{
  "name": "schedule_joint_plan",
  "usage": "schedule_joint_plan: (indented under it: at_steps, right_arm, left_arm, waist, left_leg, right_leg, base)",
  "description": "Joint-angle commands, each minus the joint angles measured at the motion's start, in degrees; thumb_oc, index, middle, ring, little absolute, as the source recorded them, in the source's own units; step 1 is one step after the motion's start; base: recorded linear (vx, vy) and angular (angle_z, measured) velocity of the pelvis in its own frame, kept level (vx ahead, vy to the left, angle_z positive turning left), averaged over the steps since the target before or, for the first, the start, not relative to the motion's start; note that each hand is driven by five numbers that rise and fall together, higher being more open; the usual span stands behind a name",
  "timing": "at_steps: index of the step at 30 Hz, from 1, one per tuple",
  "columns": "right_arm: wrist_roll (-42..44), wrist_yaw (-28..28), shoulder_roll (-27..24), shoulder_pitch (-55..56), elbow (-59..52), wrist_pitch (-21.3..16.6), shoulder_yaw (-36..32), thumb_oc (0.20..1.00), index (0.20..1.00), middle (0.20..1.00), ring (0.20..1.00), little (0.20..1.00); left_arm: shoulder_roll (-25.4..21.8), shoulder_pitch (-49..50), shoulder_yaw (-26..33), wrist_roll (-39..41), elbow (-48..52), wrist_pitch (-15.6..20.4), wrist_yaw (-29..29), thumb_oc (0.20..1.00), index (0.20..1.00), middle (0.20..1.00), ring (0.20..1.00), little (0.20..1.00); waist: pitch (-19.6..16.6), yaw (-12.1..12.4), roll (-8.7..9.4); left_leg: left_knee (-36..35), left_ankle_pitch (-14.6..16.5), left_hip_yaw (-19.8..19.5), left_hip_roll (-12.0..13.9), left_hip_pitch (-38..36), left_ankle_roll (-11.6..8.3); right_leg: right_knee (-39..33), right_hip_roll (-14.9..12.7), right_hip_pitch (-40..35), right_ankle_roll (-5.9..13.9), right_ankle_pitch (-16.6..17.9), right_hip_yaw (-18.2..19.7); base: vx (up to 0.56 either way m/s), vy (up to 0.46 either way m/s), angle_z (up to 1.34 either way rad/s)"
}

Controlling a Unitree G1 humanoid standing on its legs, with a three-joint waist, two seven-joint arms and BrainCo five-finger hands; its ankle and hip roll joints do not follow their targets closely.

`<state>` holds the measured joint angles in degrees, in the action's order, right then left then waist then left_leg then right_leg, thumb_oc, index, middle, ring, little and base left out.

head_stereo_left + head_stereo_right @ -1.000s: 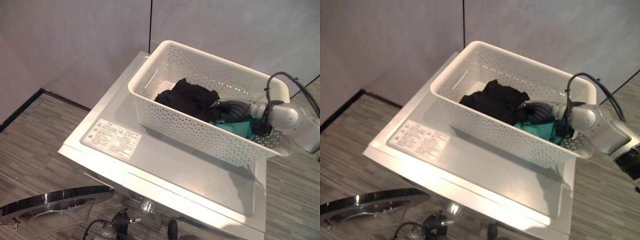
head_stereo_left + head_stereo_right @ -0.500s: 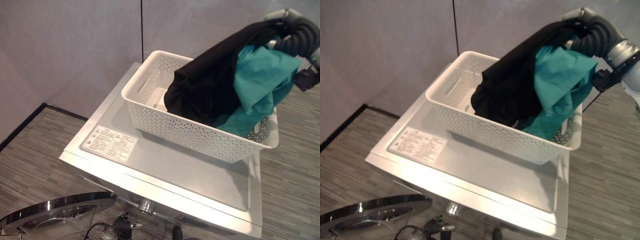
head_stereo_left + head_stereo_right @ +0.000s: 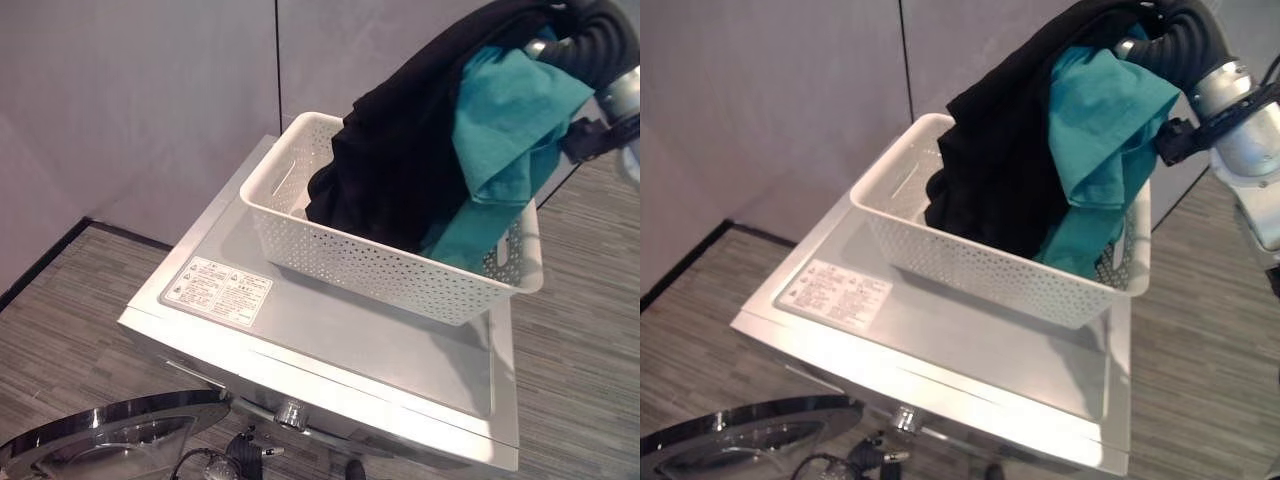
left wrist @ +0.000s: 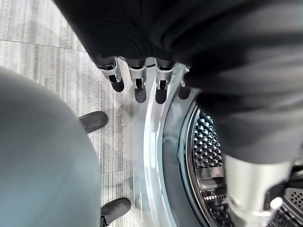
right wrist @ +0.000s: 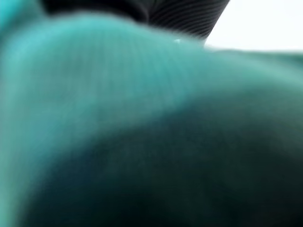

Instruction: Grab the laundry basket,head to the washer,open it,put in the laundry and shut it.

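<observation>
A white perforated laundry basket [image 3: 380, 265] stands on top of the silver washer [image 3: 330, 335]. My right hand [image 3: 600, 35] is high above the basket's right end, with a black garment [image 3: 400, 150] and a teal garment [image 3: 510, 110] bunched in it and hanging down. The black garment's lower end still reaches into the basket. Teal cloth [image 5: 94, 94] lies right against the right wrist camera. My left hand [image 4: 137, 85] is low in front of the washer, fingers straight, beside the rim of the open drum [image 4: 203, 146].
The washer's round door [image 3: 100, 440] stands open at the lower left. Grey walls close off the space behind the washer. Striped grey floor [image 3: 70, 290] runs to its left and right.
My right hand has come up out of the basket with the black and teal garments and now holds them slightly higher. The head camera has shifted a little.
</observation>
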<state>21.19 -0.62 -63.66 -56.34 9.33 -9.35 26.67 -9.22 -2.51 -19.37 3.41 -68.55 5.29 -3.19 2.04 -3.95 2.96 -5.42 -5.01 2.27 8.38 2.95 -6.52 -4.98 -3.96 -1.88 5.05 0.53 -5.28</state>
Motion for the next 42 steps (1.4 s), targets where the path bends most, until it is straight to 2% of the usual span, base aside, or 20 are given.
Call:
schedule_joint_plan:
  at_steps: [1,4,5,6,7,10,11,12,13,14,16,19,20,25,29,34,42]
  right_arm:
    - [-5.98,-1.59,0.83,-5.59,2.58,1.79,1.44,0.200,0.200,0.200,0.200,0.200]
    - [-8.25,-2.30,3.93,-8.41,6.78,2.77,5.53,0.200,0.200,0.200,0.200,0.200]
    - [-9.39,-2.88,7.16,-11.39,11.69,3.83,8.86,0.200,0.200,0.200,0.200,0.200]
    - [-9.34,-2.85,7.31,-11.86,11.97,3.72,9.30,0.200,0.200,0.200,0.200,0.200]
    - [-9.74,-3.08,10.63,-14.90,16.29,4.65,12.09,0.200,0.200,0.200,0.200,0.200]
    - [-9.48,-3.77,13.40,-17.96,19.09,5.72,14.96,0.203,0.203,0.203,0.203,0.203]
    - [-9.03,-3.52,13.89,-18.09,19.84,5.82,15.01,0.313,0.313,0.313,0.313,0.313]
    - [-8.56,-3.16,14.41,-17.99,20.70,5.84,14.81,0.536,0.536,0.536,0.536,0.536]
    - [-8.09,-3.12,14.43,-18.07,20.96,5.79,14.70,0.805,0.805,0.805,0.805,0.805]
    - [-7.04,-3.45,13.98,-18.06,21.68,5.93,14.60,1.000,1.000,1.000,1.000,1.000]
    - [-5.58,-3.89,10.86,-18.45,20.11,5.56,14.51,1.000,1.000,1.000,1.000,1.000]
    - [-2.06,-4.52,3.81,-17.38,17.29,4.22,13.33,1.000,1.000,1.000,1.000,1.000]
    - [-0.17,-5.24,-0.05,-16.72,15.41,3.48,12.75,1.000,1.000,1.000,1.000,1.000]
    - [6.35,-7.54,-7.28,-13.84,11.23,2.03,10.79,1.000,1.000,1.000,1.000,1.000]
    - [6.93,-9.28,-10.55,-11.16,8.73,2.03,10.26,1.000,1.000,1.000,1.000,1.000]
    - [3.91,-11.17,-12.04,-9.28,6.87,2.51,11.92,1.000,1.000,1.000,1.000,1.000]
    - [-5.43,-16.07,-10.44,-12.06,11.02,5.08,22.54,1.000,1.000,1.000,1.000,1.000]
  left_arm:
    - [0.35,-2.40,-4.14,-1.84,-5.52,0.53,0.68,1.000,1.000,1.000,1.000,1.000]
    - [0.52,-2.37,-4.76,-1.78,-5.33,0.47,0.83,1.000,1.000,1.000,1.000,1.000]
    - [0.49,-2.34,-5.51,-1.51,-5.30,0.41,1.04,1.000,1.000,1.000,1.000,1.000]
    - [0.61,-2.37,-5.36,-1.51,-5.30,0.41,1.04,1.000,1.000,1.000,1.000,1.000]
    - [0.39,-2.54,-6.00,-0.66,-5.18,0.33,1.25,1.000,1.000,1.000,1.000,1.000]
    - [0.19,-2.79,-5.90,0.46,-5.11,0.11,1.50,1.000,1.000,1.000,1.000,1.000]
    - [0.20,-2.87,-6.01,0.62,-5.09,0.12,1.54,1.000,1.000,1.000,1.000,1.000]
    - [0.23,-2.88,-6.17,0.73,-5.18,0.13,1.54,1.000,1.000,1.000,1.000,1.000]
    - [0.19,-2.77,-6.20,0.68,-5.27,0.08,1.53,1.000,1.000,1.000,1.000,1.000]
    - [0.12,-2.60,-6.08,0.60,-5.55,-0.12,1.66,1.000,1.000,1.000,1.000,1.000]
    - [-0.07,-2.10,-5.44,0.40,-5.79,-0.09,1.83,1.000,1.000,1.000,1.000,1.000]
    - [-0.09,-1.62,-4.91,-0.09,-6.05,0.26,2.08,1.000,1.000,1.000,1.000,1.000]
    - [-0.21,-1.64,-4.54,-0.28,-6.10,0.45,2.14,1.000,1.000,1.000,1.000,1.000]
    - [-0.18,-1.70,-3.93,-0.62,-6.18,0.78,2.45,1.000,1.000,1.000,1.000,1.000]
    - [-0.12,-1.59,-3.53,-0.76,-6.08,0.83,2.63,1.000,1.000,1.000,1.000,1.000]
    - [0.06,-1.34,-3.30,-1.29,-6.15,0.81,3.07,1.000,1.000,1.000,1.000,1.000]
    - [0.42,-0.71,-3.10,-0.71,-6.19,0.27,4.16,1.000,1.000,1.000,1.000,1.000]
  waist:
    - [-0.24,3.61,1.71]
    - [-0.02,4.10,1.66]
    - [0.08,4.72,1.72]
    - [0.11,4.58,1.58]
    - [0.32,5.10,1.74]
    - [0.75,5.18,1.81]
    - [0.85,5.15,1.79]
    - [0.88,5.16,1.76]
    - [0.86,5.14,1.71]
    - [0.79,5.11,1.80]
    - [0.58,4.89,1.89]
    - [0.35,4.21,2.00]
    - [0.18,3.72,2.08]
    - [-0.07,2.73,2.34]
    - [-0.24,2.13,2.53]
    - [-0.24,1.87,2.64]
    - [0.65,2.61,2.67]
  left_leg:
    - [0.42,6.82,2.25,4.78,-9.84,-2.35]
    - [0.42,6.87,2.11,4.70,-9.81,-2.32]
    - [0.42,6.72,1.96,4.73,-9.70,-2.31]
    - [0.42,6.72,1.95,4.74,-9.70,-2.32]
    - [0.42,6.43,1.75,4.79,-9.54,-2.32]
    - [0.42,6.08,1.54,4.88,-9.03,-2.42]
    - [0.42,6.03,1.48,4.90,-8.90,-2.43]
    - [0.42,6.00,1.34,4.89,-8.77,-2.41]
    - [0.42,6.00,1.29,4.90,-8.71,-2.40]
    - [0.42,6.07,1.23,4.87,-8.79,-2.40]
    - [0.42,6.17,1.29,4.76,-9.08,-2.38]
    - [0.42,6.54,1.60,4.56,-9.57,-2.34]
    - [0.42,6.72,1.69,4.47,-9.70,-2.38]
    - [0.42,7.11,2.17,4.52,-10.03,-2.53]
    - [0.42,7.40,2.62,4.50,-10.34,-2.60]
    - [0.42,7.64,3.02,4.58,-10.66,-2.64]
    - [0.42,7.18,3.03,4.84,-10.51,-2.75]
  right_leg:
    - [3.75,-4.85,2.64,3.64,-0.92,-2.76]
    - [3.62,-4.85,2.50,3.62,-0.93,-2.87]
    - [3.42,-4.80,2.44,3.55,-0.91,-2.91]
    - [3.41,-4.79,2.43,3.55,-0.90,-2.91]
    - [3.28,-4.73,2.45,3.45,-0.89,-2.89]
    - [3.26,-4.63,2.56,3.29,-0.99,-3.04]
    - [3.33,-4.62,2.60,3.24,-1.06,-3.04]
    - [3.30,-4.61,2.58,3.19,-1.07,-3.11]
    - [3.25,-4.64,2.48,3.15,-1.11,-3.16]
    - [3.15,-4.63,2.30,3.16,-1.14,-3.21]
    - [3.11,-4.61,2.02,3.24,-1.09,-3.03]
    - [3.24,-4.75,2.02,3.48,-0.91,-2.82]
    - [3.20,-4.81,2.02,3.64,-0.86,-2.75]
    - [3.18,-4.88,2.09,3.86,-0.83,-2.62]
    - [3.23,-4.91,2.17,4.04,-0.76,-2.48]
    - [3.43,-4.90,2.24,4.10,-0.89,-2.27]
    - [3.60,-4.76,2.42,4.01,-1.04,-2.57]
  base:
    - [0.00,0.000,0.00]
    - [0.00,0.000,0.00]
    - [0.00,0.000,0.00]
    - [0.00,0.000,0.00]
    - [0.00,0.000,0.00]
    - [-0.02,0.000,0.04]
    - [-0.01,0.002,0.06]
    - [-0.01,0.007,0.07]
    - [0.00,0.000,0.00]
    - [0.01,0.003,0.03]
    - [0.00,0.000,0.00]
    - [0.01,0.006,-0.01]
    - [0.02,0.013,-0.06]
    - [0.00,0.007,-0.05]
    - [0.00,0.000,-0.07]
    - [0.00,0.000,-0.02]
    - [0.00,0.000,0.00]
